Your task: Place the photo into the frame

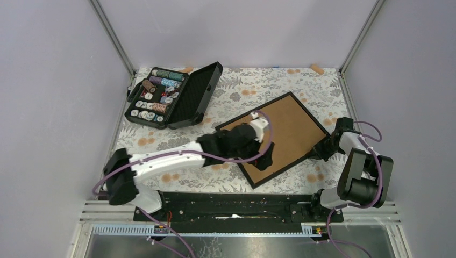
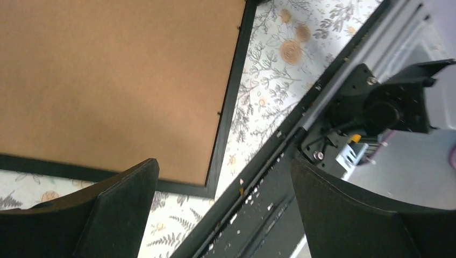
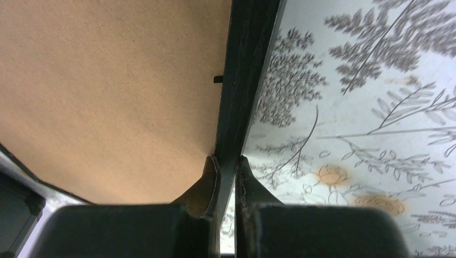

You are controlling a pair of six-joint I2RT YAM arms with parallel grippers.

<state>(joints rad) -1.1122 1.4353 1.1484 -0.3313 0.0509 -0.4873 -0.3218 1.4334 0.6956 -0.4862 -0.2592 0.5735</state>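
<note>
Cloth with grey leaves and orange flowers covers the desk (image 1: 242,91) in the top view. A large thin black rectangular picture frame (image 1: 279,137) lies on it, turned at a slant, with its brown board (image 1: 287,129) facing up. The left gripper (image 1: 267,155) hangs over the frame's near left part. The right gripper (image 1: 321,148) is at the frame's right edge. An open black plastic case (image 1: 172,97) of thread spools sits at the back left.

In the left wrist view, the 2 fingers (image 2: 126,199) are spread wide with nothing between them, above a corner of the frame.

In the right wrist view, the 2 fingers (image 3: 211,177) pinch the frame's thin black edge.
</note>
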